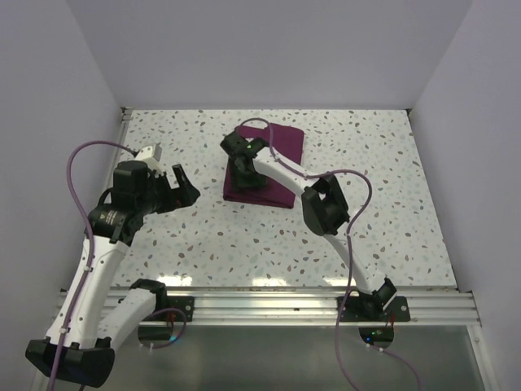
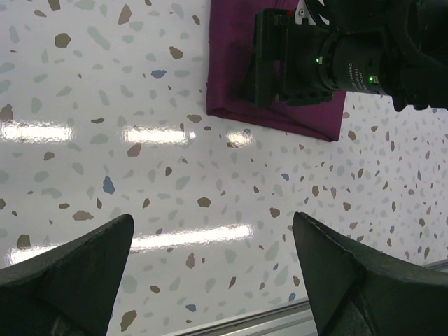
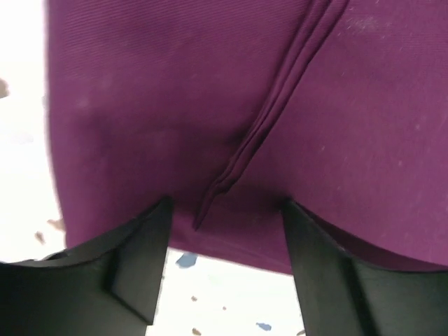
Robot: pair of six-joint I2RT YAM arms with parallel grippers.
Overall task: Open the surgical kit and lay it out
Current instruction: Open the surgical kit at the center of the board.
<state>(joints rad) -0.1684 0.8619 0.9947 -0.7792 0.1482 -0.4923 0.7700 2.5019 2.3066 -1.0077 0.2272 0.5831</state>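
The maroon cloth wrap is lying folded into a flat rectangle on the speckled worktop, toward the far side and roughly midway across; its edges are sitting slightly askew to the worktop's sides.

The right arm is stretching forward across the wrap, and the right gripper is hanging over the near-left part of the cloth. From its wrist camera the right gripper is standing moderately wide, its two dark fingers pointing down on either side of a fold – a layered edge running diagonally across the wrap and ending between the fingertips, just inside the cloth's near edge. The fingers are not pinching that fold; whether their tips are pressing on the fabric I cannot tell. A strip of pale worktop is showing below the cloth.

The left gripper is hovering off to the left, well apart from the wrap, over bare worktop. In its own camera the left gripper is gaping wide with nothing between its fingers; beyond them the wrap's corner is lying flat – and the black wrist of the right arm is sitting above it.
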